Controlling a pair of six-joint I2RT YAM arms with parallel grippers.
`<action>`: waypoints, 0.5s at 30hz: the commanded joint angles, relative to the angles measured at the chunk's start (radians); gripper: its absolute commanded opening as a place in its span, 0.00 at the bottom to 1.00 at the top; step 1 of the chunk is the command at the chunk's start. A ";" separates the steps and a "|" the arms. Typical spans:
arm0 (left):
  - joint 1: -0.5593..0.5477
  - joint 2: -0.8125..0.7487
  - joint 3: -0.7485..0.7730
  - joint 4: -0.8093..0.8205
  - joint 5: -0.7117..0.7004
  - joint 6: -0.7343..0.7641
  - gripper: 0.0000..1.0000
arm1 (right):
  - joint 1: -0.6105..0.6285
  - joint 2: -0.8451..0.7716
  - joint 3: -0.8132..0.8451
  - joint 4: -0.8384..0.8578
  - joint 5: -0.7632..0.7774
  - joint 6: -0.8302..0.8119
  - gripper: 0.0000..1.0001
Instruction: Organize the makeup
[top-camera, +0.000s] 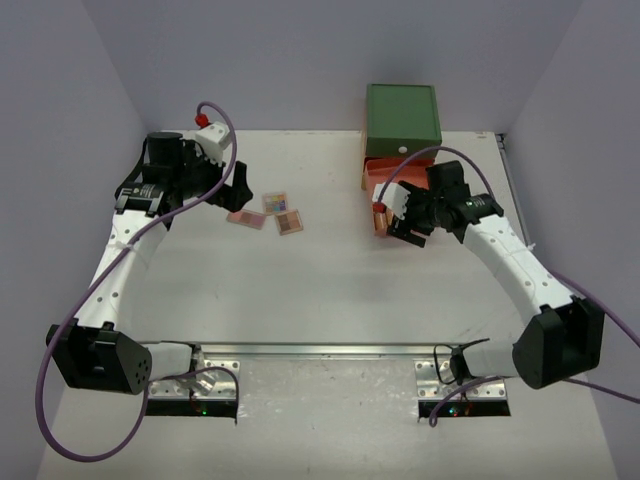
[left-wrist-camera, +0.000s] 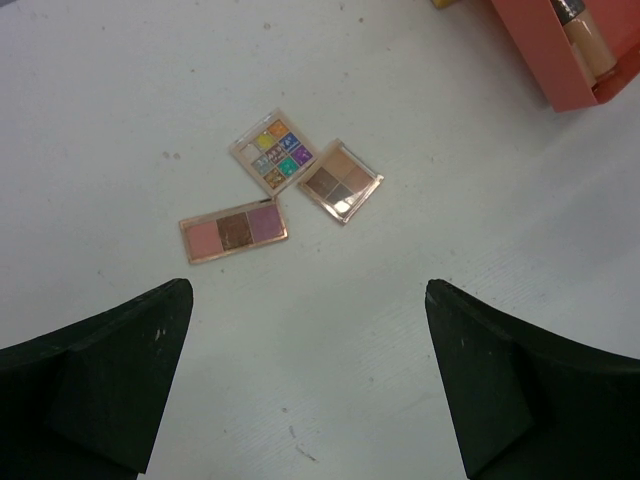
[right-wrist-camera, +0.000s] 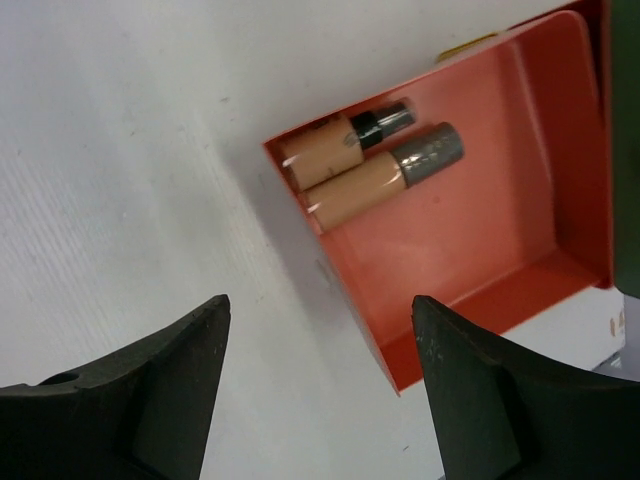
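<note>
Three flat palettes lie together left of the table's middle: a pink one (left-wrist-camera: 234, 229), a many-coloured one (left-wrist-camera: 274, 152) and a brown one (left-wrist-camera: 340, 180). From above they sit close together (top-camera: 275, 212). My left gripper (left-wrist-camera: 308, 290) hangs open just short of them, nothing between its fingers; it is at the left (top-camera: 240, 190). Two tan bottles lie side by side in the open orange drawer (right-wrist-camera: 480, 230), one black-capped (right-wrist-camera: 340, 140), one grey-capped (right-wrist-camera: 380, 180). My right gripper (right-wrist-camera: 320, 300) is open and empty at the drawer's front corner (top-camera: 395, 220).
The green drawer chest (top-camera: 402, 115) stands at the back right, with the orange drawer (top-camera: 378, 175) pulled out toward me. The same drawer shows at the top right of the left wrist view (left-wrist-camera: 560, 70). Grey walls close in the table on three sides.
</note>
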 joint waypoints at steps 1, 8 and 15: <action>-0.004 -0.024 0.012 0.038 0.002 0.014 1.00 | -0.001 0.086 0.076 -0.148 -0.071 -0.280 0.72; -0.004 -0.016 0.008 0.039 0.006 0.008 1.00 | -0.001 0.181 0.063 -0.071 -0.012 -0.366 0.68; -0.004 -0.004 0.012 0.039 -0.003 0.007 1.00 | -0.001 0.218 0.042 0.036 -0.007 -0.409 0.68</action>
